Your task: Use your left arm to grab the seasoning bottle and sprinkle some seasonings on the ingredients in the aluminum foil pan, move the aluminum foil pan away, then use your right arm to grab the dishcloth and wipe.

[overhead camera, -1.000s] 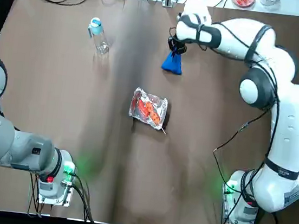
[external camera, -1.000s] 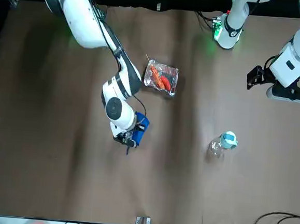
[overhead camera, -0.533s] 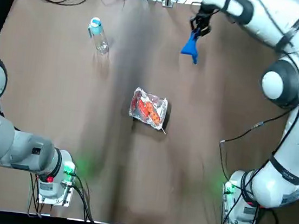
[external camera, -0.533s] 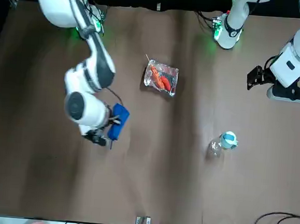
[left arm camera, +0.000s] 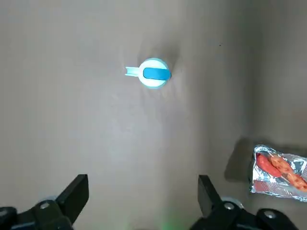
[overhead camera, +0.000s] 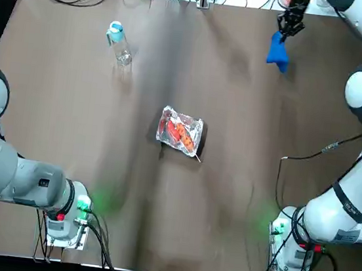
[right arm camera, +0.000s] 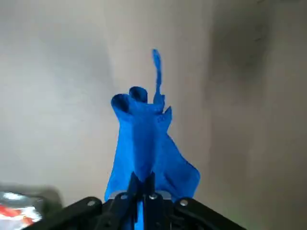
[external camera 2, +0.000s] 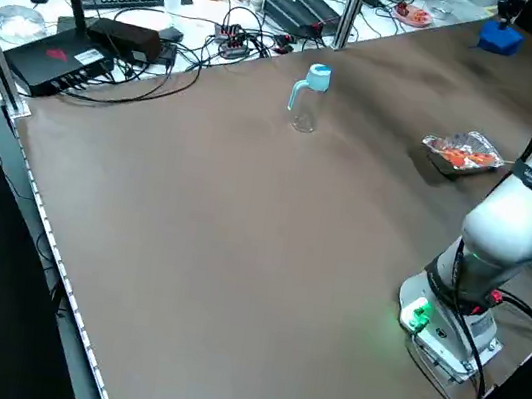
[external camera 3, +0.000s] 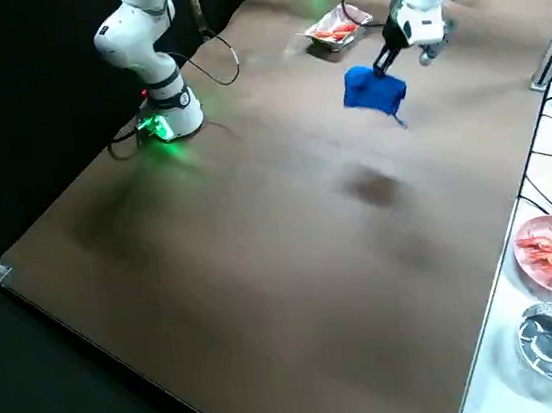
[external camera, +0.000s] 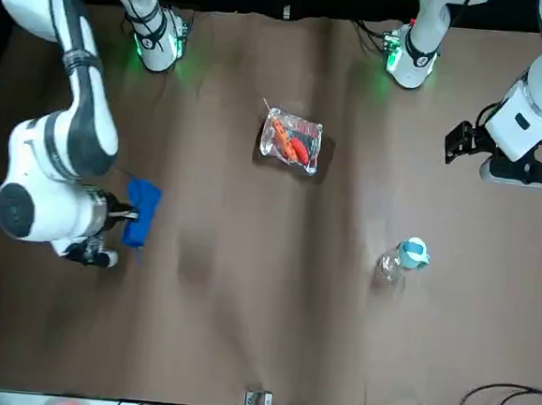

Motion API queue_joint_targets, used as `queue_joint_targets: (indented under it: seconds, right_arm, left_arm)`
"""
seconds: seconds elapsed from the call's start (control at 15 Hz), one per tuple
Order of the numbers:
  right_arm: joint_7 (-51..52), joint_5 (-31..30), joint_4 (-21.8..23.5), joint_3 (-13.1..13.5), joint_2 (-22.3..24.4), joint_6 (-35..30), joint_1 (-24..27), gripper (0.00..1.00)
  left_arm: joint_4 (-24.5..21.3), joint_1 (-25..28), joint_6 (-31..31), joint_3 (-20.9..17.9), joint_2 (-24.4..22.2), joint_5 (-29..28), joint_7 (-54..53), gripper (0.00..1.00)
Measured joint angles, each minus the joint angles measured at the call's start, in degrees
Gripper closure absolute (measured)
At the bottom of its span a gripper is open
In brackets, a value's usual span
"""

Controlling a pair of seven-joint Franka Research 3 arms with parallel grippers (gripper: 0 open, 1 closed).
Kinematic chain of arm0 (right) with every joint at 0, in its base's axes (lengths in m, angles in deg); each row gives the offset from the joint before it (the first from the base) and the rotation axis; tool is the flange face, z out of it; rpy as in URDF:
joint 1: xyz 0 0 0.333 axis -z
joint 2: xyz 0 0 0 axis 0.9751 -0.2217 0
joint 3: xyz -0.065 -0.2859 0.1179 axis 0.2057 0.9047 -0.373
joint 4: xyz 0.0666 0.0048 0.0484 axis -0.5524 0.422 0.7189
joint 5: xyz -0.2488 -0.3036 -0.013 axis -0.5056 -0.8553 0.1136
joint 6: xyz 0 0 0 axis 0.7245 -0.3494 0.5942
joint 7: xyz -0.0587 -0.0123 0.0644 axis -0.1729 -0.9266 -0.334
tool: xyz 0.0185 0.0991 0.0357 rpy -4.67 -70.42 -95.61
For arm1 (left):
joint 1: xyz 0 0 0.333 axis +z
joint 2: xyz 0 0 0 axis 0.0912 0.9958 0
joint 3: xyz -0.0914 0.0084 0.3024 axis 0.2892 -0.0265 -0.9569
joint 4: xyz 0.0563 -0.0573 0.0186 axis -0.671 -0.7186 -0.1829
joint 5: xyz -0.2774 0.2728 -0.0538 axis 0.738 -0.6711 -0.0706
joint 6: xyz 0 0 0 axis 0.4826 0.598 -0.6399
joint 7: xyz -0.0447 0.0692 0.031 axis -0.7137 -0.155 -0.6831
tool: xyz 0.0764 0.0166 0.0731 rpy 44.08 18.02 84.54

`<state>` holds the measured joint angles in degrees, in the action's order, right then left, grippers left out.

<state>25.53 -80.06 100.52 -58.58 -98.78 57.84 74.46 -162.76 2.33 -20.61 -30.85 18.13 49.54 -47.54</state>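
The right gripper [overhead camera: 288, 26] is raised above the far right part of the brown table [overhead camera: 228, 181], fingers pinched tight on the bright blue dishcloth [overhead camera: 277, 53], which hangs crumpled below it, clear of the surface. The aluminum foil pan [overhead camera: 180, 131] sits near the table's middle, with the red-orange ingredients [overhead camera: 177, 132] inside. The seasoning bottle [overhead camera: 118, 42], clear with a light blue cap, stands upright at the far left, well apart from the pan. The left gripper [left arm camera: 144, 201] hangs high over the left side, its fingers spread wide and empty.
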Motion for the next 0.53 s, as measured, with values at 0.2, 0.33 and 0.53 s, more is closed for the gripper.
queue_joint_targets:
  seconds: [0.2,0.33,0.53]
  right_arm:
    - [4.74,-6.48,1.11,0.03,-0.51,2.88,3.19,0.94]
    - [8.59,-8.82,2.24,0.13,-3.6,11.42,6.71,0.94]
    - [15.3,-9.14,3.33,0.23,-7.14,17.24,11.59,0.94]
  left_arm:
    - [-0.01,-0.02,0.0,0.01,0.2,0.0,0.0,0.0]
    - [-0.01,0.01,0.0,0.0,0.38,0.0,0.0,0.0]
    - [-0.01,0.01,0.0,0.0,0.41,0.0,-0.1,0.0]
